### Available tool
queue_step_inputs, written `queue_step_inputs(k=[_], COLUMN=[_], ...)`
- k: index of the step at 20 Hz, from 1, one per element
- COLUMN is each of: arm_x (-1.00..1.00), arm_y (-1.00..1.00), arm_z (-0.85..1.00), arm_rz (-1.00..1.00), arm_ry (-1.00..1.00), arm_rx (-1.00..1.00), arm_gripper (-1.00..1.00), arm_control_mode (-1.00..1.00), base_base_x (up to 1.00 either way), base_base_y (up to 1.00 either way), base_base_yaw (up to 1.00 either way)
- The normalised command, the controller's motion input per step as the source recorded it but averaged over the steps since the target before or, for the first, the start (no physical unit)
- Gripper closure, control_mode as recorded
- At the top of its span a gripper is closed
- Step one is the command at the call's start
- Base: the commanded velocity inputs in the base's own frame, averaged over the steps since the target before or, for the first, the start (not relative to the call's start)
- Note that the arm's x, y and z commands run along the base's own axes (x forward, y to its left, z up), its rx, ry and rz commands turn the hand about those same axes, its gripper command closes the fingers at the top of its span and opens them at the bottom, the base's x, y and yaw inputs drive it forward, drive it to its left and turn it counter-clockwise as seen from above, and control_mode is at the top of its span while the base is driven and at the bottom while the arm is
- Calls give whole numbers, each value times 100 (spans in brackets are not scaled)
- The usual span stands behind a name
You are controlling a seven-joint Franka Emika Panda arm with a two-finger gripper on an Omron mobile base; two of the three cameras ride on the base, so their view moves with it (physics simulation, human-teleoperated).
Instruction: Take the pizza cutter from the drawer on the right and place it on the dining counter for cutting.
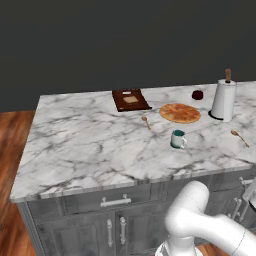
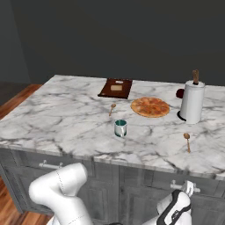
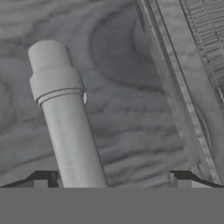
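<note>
I see my gripper (image 3: 109,180) released, fingers spread either side of the silver drawer handle (image 3: 65,118), close against the dark grey drawer (image 3: 131,61) front.

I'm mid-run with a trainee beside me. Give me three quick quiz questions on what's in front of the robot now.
1. True or false: the pizza lies on the dining counter.
2. What stands nearest the paper towel roll? A) brown book B) dark red cup C) teal mug
3. In the hand view, the hand is ____ with a silver drawer handle between its fingertips.

Key: 1 true; 2 B; 3 open.
</note>
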Motion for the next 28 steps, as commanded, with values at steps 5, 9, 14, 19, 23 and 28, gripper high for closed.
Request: queue_step_inputs(k=[5,9,14,19,23,28], arm_x=[10,0,0,0,0,0], arm_y=[0,0,0,0,0,0], arm_z=[-5,0,0,0,0,0], arm_rz=[0,0,0,0,0,0], arm_ry=[-3,0,0,0,0,0], arm_rx=[0,0,0,0,0,0], arm_gripper=[-100,-100,-100,-100,100,100], arm_control_mode=[-100,-100,-100,-100,-100,-100], base_base_x=[0,0,0,0,0,0], base_base_y=[0,0,0,0,0,0], base_base_yaw=[0,0,0,0,0,0])
